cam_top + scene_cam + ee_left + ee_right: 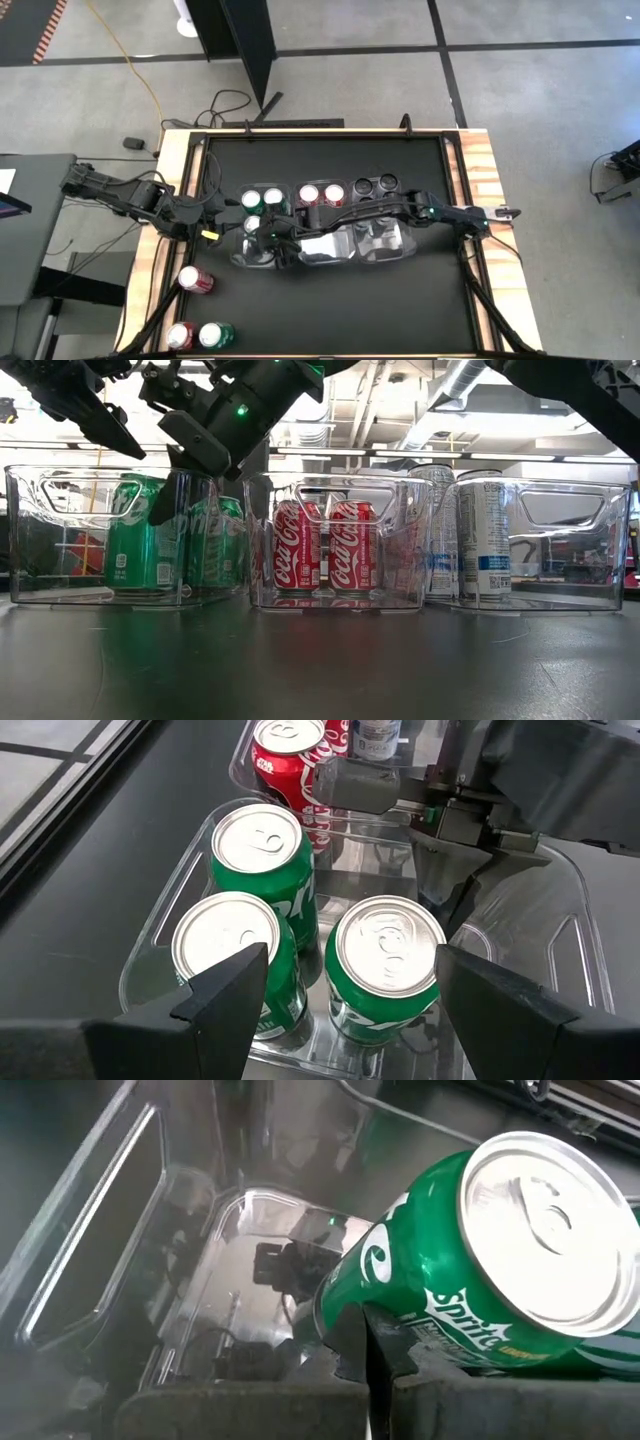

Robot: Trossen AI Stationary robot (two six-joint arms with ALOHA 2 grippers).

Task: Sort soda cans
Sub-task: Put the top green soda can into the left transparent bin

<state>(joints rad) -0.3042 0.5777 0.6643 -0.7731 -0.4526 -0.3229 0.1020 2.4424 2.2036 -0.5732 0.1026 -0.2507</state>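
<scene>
Three clear trays stand in a row. The left tray (238, 258) holds three upright green cans (260, 840), the middle tray (262, 540) two red cans (325, 545), the right tray (600, 540) silver-grey cans (485, 540). Near the table's near-left corner a red can (195, 280), another red can (180, 335) and a green can (215, 335) stand upright. My right gripper (370, 1330) is shut and reaches down into the left tray beside the near green can (385, 960). My left gripper (350, 955) hangs open above that tray's left end. My right gripper's shut fingertips (365, 1345) lie against the side wall (400, 1280) of the near green can, on its right-hand side. They slant down into the tray from above and from the table's right. The can stands upright on the tray floor. I cannot tell whether they press on it.
The right arm (400, 210) stretches low across the middle and right trays. Bare black tabletop (350, 310) lies along the near side, right of the loose cans. Raised wooden rails (480, 170) border the table.
</scene>
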